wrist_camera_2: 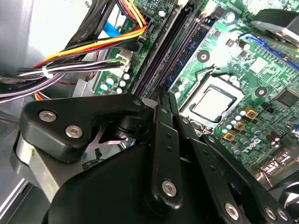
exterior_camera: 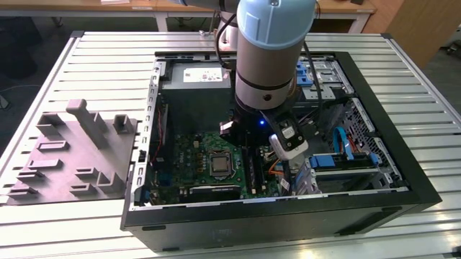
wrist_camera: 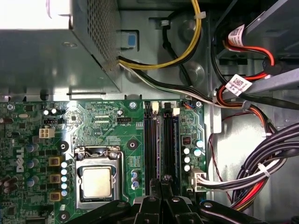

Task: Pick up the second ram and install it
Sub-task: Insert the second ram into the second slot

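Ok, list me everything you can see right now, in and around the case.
table: 1, silver, slatted, under everything.
fixture tray: 1, grey, on the table, at the exterior view's left of the case.
computer case: 1, black, open, on the table.
power supply: 1, grey, far end of the case in the exterior view.
motherboard: 1, green, on the case floor.
processor socket: 1, silver, on the motherboard.
memory slots: a row, black, beside the socket.
cables: a bundle, black, red, yellow and white, beside the motherboard.
drive brackets: several, blue, exterior view's right of the case.
arm: 1, pale blue and silver, reaching into the case.
gripper: 1, black, over the memory slots.
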Robot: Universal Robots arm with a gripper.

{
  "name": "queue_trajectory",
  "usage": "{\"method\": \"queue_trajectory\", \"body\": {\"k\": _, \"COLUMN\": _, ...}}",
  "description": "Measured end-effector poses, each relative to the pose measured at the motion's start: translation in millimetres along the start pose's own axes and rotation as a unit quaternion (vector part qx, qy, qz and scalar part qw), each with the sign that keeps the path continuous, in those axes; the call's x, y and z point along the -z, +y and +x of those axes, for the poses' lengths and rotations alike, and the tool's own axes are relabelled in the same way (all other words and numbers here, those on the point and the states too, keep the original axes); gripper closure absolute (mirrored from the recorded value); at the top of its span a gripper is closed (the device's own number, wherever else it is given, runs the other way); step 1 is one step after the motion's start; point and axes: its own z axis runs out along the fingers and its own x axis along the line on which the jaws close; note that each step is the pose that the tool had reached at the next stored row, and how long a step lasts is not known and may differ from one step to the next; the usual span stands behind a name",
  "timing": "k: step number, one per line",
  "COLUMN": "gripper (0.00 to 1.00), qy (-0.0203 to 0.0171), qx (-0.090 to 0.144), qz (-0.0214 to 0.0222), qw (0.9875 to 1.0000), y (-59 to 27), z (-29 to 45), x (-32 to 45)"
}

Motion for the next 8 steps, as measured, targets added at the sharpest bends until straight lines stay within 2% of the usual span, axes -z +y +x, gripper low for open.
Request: {"method": "queue_trajectory", "body": {"k": 8, "gripper": 0.89, "qy": 0.0, "qx": 0.0, "qz": 0.0001, "qw": 1.0, "y": 0.0, "z": -0.9, "x": -1.4}}
